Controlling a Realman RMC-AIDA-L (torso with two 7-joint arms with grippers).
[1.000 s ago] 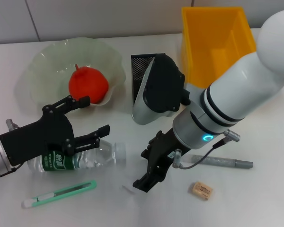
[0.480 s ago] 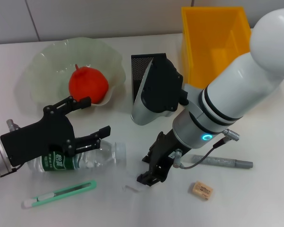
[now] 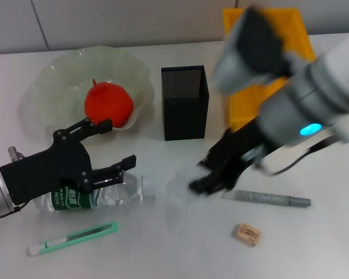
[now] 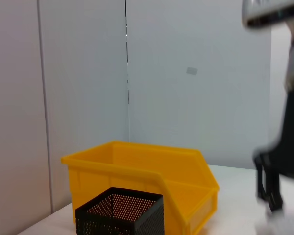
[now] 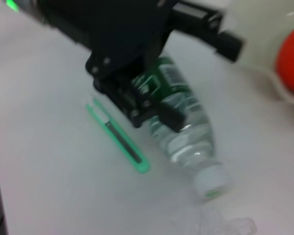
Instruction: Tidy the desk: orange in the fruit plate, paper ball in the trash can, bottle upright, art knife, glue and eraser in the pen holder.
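The left gripper [image 3: 102, 148] hangs spread wide over the lying bottle [image 3: 99, 195] near the desk's [image 3: 163, 256] left edge. The knife [image 3: 72, 238] lies by the front edge. The right gripper [image 3: 212, 177], mid-desk, is blurred; I cannot tell its state.

Even, bright overhead light falls on the white counter [image 3: 163, 256], and shadows under things are soft and short. In the head view the right arm and right gripper [image 3: 212, 177] are smeared by motion blur, while the left gripper [image 3: 99, 154] is sharp. The right wrist view is soft throughout (the bottle [image 5: 183, 125] included). Faint glare sits on the fruit plate [image 3: 52, 81].
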